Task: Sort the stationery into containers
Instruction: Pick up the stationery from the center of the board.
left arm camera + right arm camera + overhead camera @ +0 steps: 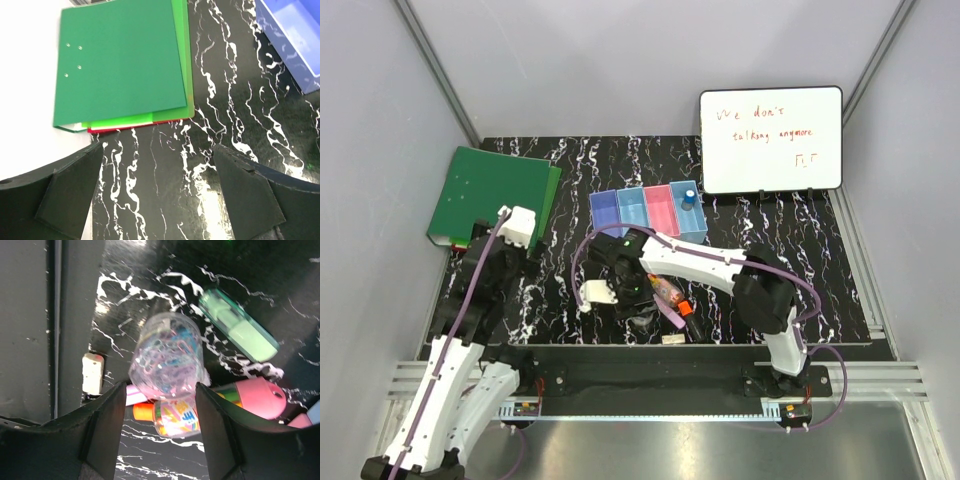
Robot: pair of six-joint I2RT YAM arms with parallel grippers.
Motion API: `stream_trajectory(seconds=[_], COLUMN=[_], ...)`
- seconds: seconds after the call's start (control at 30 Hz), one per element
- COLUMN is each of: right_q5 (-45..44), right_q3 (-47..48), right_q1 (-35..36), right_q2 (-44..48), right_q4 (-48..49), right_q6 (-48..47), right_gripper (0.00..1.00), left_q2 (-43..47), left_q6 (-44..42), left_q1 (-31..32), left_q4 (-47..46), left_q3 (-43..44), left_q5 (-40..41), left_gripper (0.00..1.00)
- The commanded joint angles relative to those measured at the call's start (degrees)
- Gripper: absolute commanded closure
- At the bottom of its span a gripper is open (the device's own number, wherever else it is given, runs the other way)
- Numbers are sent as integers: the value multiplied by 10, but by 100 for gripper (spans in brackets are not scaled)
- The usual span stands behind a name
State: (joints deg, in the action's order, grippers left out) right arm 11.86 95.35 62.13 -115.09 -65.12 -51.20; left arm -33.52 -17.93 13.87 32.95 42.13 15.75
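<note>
A: How is the right arm set?
B: From its base at the right it bends and reaches leftward across the table. The right claw points down over the loose pile.
A: And that claw?
B: Part open over the jar. I can't tell whether the jar is off the table.
A: What does the jar look like?
B: Clear and round, its end tipped toward the wrist camera. There are blue and pink bits inside, too blurred to name.
A: What's around it?
B: Just under it, between the fingers, lies the tube. It has a rainbow label, and its pink cap sticks out past one finger. Farther out on that same side the green highlighter lies flat. Outside the other finger sits the eraser, apart from the rest.
A: The bins?
B: The bins are ahead of the claw, on the side away from the bases. There are four in a row, and the bottle stands upright in the right-end one.
A: The left arm?
B: Folded on its own side, with the left claw aimed more ahead than down. Its fingers are spread wide with nothing between them, and the binder is just ahead of the tips.
</note>
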Motion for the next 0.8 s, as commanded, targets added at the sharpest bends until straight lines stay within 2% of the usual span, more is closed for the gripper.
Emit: stream_trajectory(seconds=[0.0, 0.2, 0.43, 0.77], right_q5=[24, 18, -34, -47], right_q3=[18, 5, -11, 27], right_q1=[14, 28, 29, 29], right_q2=[-10, -11, -25, -19], right_q4=[-4, 9, 40, 44], right_q6=[4, 17, 16, 19], right_gripper=[35, 35, 34, 34], left_q2=[1, -5, -1, 2], left_q6=[-11, -15, -16, -16], left_q1=[-4, -7, -9, -9], left_q4=[-32, -43, -44, -44], left_q3=[27, 24, 32, 25], left_q5=[-2, 0, -9, -18], left_gripper=[1, 1, 1, 1])
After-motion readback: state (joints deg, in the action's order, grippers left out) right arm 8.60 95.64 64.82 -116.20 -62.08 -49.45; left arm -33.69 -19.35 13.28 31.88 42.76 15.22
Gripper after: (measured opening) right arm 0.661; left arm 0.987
